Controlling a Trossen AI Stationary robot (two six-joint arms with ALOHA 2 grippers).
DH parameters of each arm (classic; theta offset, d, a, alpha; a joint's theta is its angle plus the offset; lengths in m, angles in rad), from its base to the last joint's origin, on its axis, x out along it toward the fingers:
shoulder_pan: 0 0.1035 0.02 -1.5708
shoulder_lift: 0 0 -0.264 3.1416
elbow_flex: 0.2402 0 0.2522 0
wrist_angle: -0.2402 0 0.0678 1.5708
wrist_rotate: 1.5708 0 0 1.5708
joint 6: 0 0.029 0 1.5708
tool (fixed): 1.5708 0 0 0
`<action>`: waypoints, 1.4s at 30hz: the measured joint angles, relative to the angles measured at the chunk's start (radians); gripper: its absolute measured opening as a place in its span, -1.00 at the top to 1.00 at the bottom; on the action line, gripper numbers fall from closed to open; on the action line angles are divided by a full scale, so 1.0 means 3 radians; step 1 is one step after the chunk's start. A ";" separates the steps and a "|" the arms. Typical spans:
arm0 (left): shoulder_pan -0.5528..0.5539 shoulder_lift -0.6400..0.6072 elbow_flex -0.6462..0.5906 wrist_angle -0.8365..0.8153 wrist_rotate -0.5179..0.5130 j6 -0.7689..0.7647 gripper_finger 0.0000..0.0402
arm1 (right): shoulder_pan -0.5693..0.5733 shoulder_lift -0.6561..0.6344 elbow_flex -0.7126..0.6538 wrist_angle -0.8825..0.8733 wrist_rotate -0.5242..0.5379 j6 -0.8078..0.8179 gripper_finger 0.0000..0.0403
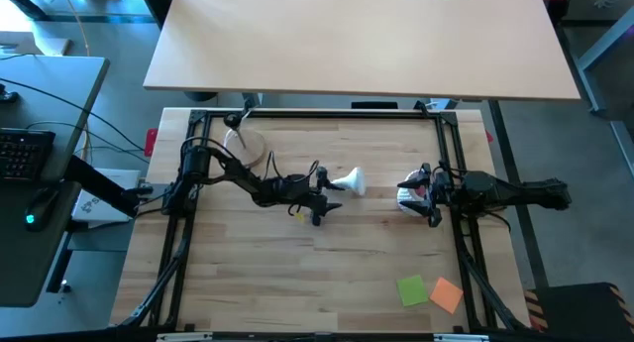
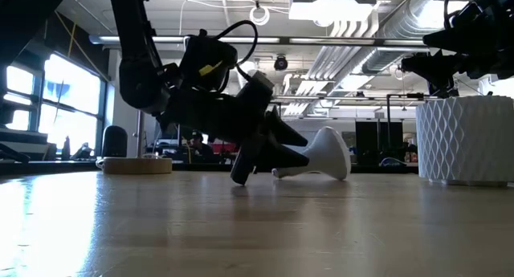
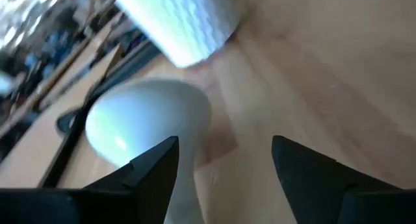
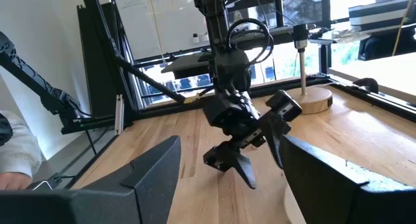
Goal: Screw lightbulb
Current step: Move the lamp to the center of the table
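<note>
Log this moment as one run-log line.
left gripper: open, low at lightbulb neck, no grip | lightbulb: lying on its side on table | right gripper: open, over white cup

Your left wrist view cuts off the lightbulb (image 3: 146, 130) at its neck, so the screw end is hidden. The white cup (image 3: 182, 19) behind it is blurred and cropped.

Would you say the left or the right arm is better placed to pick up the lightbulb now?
Left. The left gripper is open right beside the lightbulb's narrow end, while the right gripper waits by the white cup.
</note>
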 joint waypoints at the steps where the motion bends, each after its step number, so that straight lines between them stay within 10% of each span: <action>1: -0.0007 -0.0002 -0.0002 -0.0007 -0.0104 -0.0085 -0.21 | 0.0000 0.0000 0.0000 0.0000 0.0000 0.0000 -0.29; 22: -0.0009 -0.0538 -0.0014 -0.1813 -0.1179 -0.2286 -0.21 | 0.0000 0.0003 0.0000 0.0000 0.0000 0.0000 -0.29; 37: -0.0368 -0.1707 -0.1345 -0.0589 -0.1051 -0.2809 0.11 | 0.0000 0.0001 0.0000 -0.0002 -0.0001 0.0000 -0.29; 42: -0.0862 -0.2255 -0.1425 -0.0644 -0.1740 -0.2527 0.25 | 0.0000 0.0001 0.0000 0.0000 0.0000 0.0000 -0.29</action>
